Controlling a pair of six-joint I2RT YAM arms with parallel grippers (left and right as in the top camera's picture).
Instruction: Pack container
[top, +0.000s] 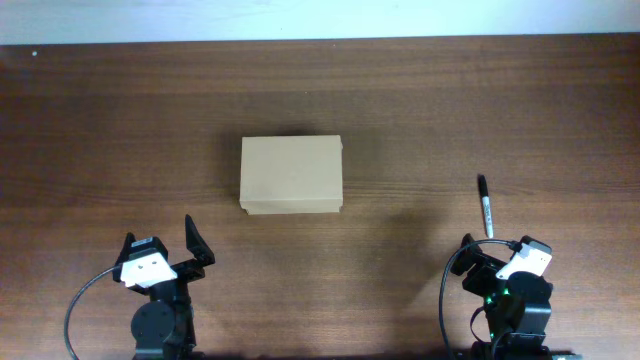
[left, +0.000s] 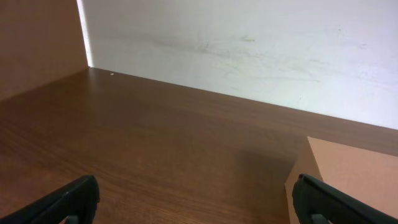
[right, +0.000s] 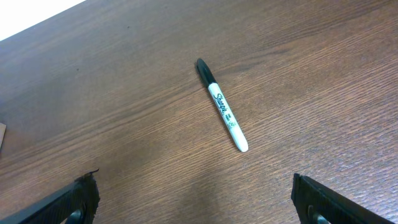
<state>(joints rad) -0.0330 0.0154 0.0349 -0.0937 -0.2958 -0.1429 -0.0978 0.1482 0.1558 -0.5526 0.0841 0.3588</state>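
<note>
The container (top: 291, 175) is a plain tan cardboard box, lid shut, in the middle of the wooden table; its corner shows at the right edge of the left wrist view (left: 357, 171). A white marker with a black cap (top: 485, 207) lies to its right, and shows in full in the right wrist view (right: 222, 105). My left gripper (top: 165, 245) is open and empty near the front edge, below and left of the box; its fingers (left: 199, 199) frame bare table. My right gripper (top: 490, 255) is open and empty just in front of the marker, as its wrist view (right: 199, 199) shows.
The brown wooden table (top: 450, 110) runs back to a white wall (left: 249, 43). A brown side panel (left: 37, 37) stands at the far left in the left wrist view.
</note>
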